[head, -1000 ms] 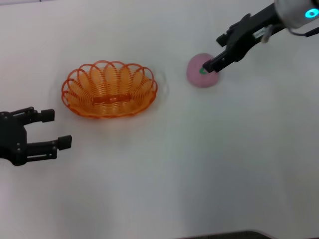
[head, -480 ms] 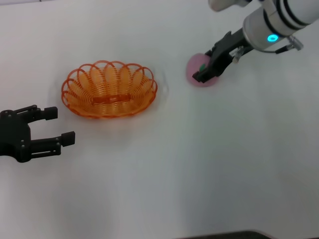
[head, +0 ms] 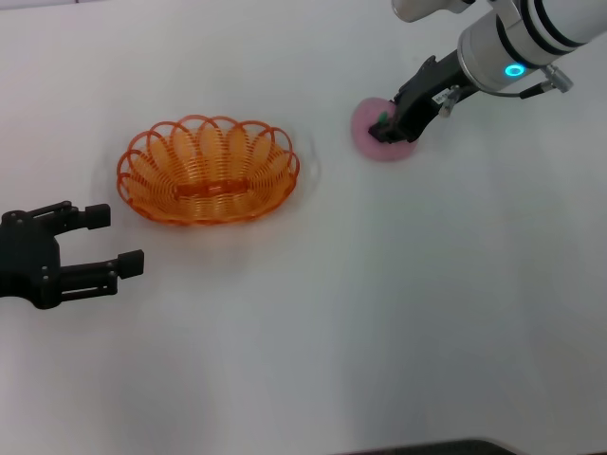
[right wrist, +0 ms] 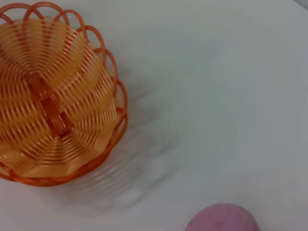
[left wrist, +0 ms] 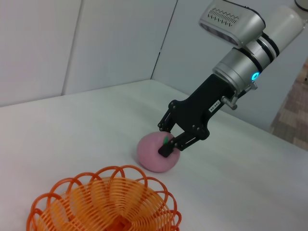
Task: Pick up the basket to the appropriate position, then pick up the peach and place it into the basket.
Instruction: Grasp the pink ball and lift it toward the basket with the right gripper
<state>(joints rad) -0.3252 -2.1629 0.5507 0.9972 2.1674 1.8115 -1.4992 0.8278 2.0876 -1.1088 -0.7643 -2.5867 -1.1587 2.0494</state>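
The orange wire basket (head: 209, 171) stands upright on the white table, left of centre. It also shows in the left wrist view (left wrist: 106, 204) and the right wrist view (right wrist: 48, 96). The pink peach (head: 365, 131) rests on the table to the basket's right, apart from it. My right gripper (head: 387, 128) is closing and down over the peach's top, one finger on each side of the green leaf mark; the left wrist view shows the right gripper (left wrist: 166, 139) on the peach (left wrist: 149, 156). My left gripper (head: 116, 239) is open and empty, near the basket's front left.
The bare white table (head: 379, 313) stretches around both things. A wall stands behind the table in the left wrist view (left wrist: 120, 43). The peach's edge shows low in the right wrist view (right wrist: 222, 219).
My right gripper has come down and swung in over the peach. My left gripper has shifted slightly right. The basket has not moved; the peach has shifted slightly to the back left.
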